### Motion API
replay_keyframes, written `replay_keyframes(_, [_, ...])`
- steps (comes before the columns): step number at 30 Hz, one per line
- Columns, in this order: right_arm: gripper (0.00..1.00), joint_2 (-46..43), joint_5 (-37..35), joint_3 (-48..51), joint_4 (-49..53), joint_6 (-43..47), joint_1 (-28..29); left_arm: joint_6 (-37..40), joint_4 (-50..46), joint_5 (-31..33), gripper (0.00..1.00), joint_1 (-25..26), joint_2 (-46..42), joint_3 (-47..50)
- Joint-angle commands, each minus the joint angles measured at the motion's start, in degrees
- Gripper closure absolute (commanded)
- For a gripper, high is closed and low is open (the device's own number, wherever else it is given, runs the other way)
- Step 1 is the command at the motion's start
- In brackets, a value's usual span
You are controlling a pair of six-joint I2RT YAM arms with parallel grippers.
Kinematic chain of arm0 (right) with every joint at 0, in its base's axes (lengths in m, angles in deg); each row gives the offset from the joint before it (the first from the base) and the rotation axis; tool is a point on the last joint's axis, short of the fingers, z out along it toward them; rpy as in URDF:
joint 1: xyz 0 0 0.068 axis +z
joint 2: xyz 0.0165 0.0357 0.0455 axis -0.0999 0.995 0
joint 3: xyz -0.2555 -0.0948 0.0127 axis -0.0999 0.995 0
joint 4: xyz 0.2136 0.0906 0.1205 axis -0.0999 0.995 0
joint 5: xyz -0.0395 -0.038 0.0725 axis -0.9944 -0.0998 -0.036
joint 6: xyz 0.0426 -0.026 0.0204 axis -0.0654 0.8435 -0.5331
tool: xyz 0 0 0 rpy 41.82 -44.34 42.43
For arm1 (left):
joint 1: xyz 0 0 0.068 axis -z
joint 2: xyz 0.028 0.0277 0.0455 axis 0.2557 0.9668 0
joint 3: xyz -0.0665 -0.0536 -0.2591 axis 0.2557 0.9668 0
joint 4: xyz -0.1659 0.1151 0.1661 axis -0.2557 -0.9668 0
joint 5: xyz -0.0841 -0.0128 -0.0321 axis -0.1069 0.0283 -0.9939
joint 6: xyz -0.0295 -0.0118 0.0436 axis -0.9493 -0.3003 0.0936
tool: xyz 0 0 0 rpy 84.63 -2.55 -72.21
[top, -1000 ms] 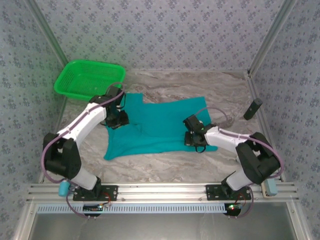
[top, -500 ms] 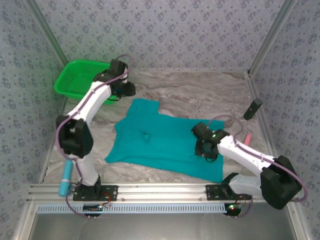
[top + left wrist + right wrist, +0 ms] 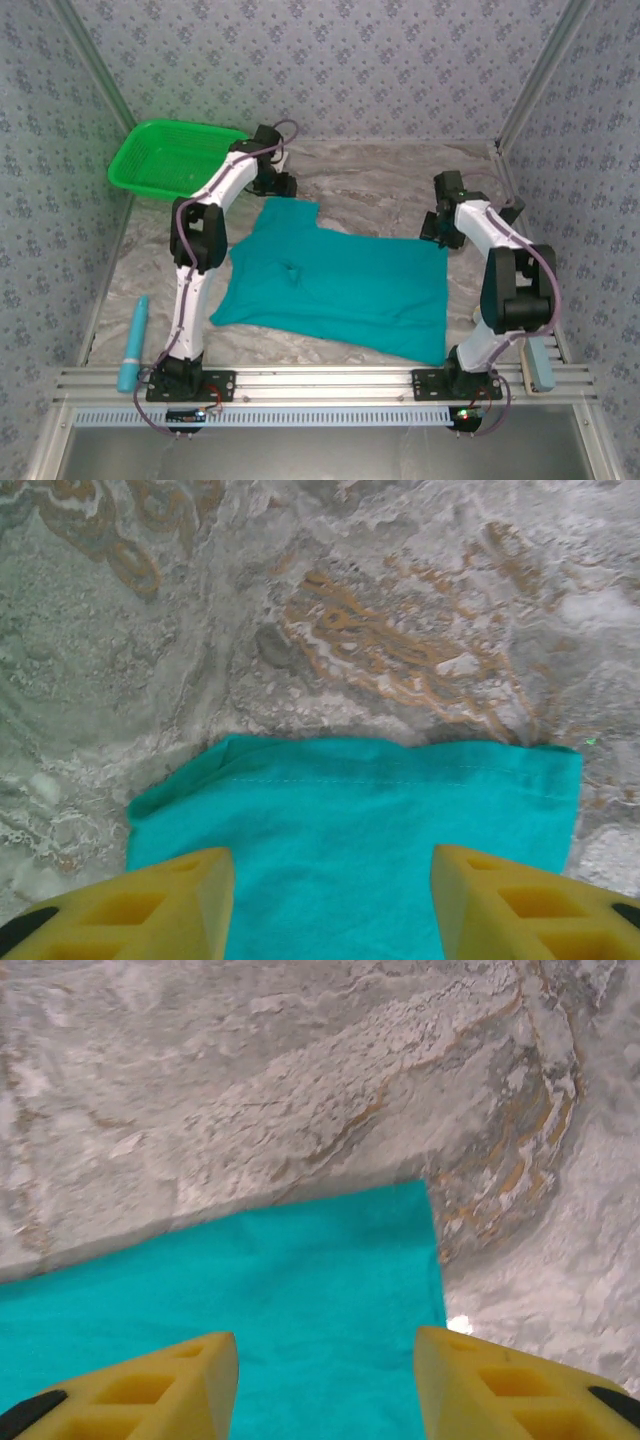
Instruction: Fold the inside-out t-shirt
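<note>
Teal t-shirt (image 3: 340, 285) spread flat on marble tabletop (image 3: 370, 180), between the two grippers and nearer the arm bases than either. Left gripper (image 3: 274, 186) over the shirt's far left corner: yellow fingers (image 3: 150, 900) spread wide, nothing pinched, cloth lying loose below and between them, stitched hem just ahead of the tips, bare marble past it. Right gripper (image 3: 438, 228) over the far right corner: likewise spread and empty, square cloth corner just ahead of the tips, marble beyond and to one side. Cannot tell whether either set of tips touches the fabric. Small pucker in the cloth, closer to the left gripper than the right. Green mesh basket (image 3: 170, 155) out to the left of the left gripper, apart from the shirt.
</note>
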Motion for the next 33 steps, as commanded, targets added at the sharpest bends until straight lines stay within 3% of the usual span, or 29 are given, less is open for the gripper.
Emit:
replay_keyframes(1, [0.48, 4.9, -1.0, -4.8, 3.0, 5.7, -0.7, 0.0, 1.1, 0.7, 0.39, -1.6, -1.4, 1.4])
replay_keyframes(5, [0.48, 7.6, -4.0, -5.7, 4.0, 4.2, -1.8, 0.2, 2.4, -2.8, 0.37, -3.0, -0.3, 2.7])
replay_keyframes(10, [0.47, 8.7, -3.2, -5.8, 3.7, 5.0, -2.3, 0.8, 1.2, -2.3, 0.37, -3.5, 1.3, 3.2])
replay_keyframes(14, [0.45, 11.3, -4.1, -7.3, 5.1, 5.0, -2.6, 1.8, 2.6, -7.1, 0.37, -3.8, 2.7, 3.2])
replay_keyframes(20, [0.44, 11.6, -2.3, -6.8, 4.6, 5.5, -2.8, 3.9, 2.4, -14.0, 0.39, -3.8, 5.4, 2.2])
replay_keyframes(24, [0.45, 12.7, 1.7, -6.6, 2.7, 9.2, -4.8, 4.1, 1.2, -13.6, 0.43, -3.8, 7.4, 0.9])
replay_keyframes(27, [0.49, 13.8, 5.7, -5.8, -0.3, 11.0, -6.3, 4.5, -0.2, -12.6, 0.50, -3.9, 9.3, -1.5])
replay_keyframes(29, [0.58, 15.1, 8.5, -6.2, -0.8, 12.1, -7.2, 4.4, -0.4, -12.0, 0.58, -4.1, 10.3, -2.5])
replay_keyframes(33, [0.83, 15.2, 11.4, -6.7, -0.9, 13.2, -7.5, 5.8, 0.2, -12.2, 0.91, -4.6, 10.3, -3.0])
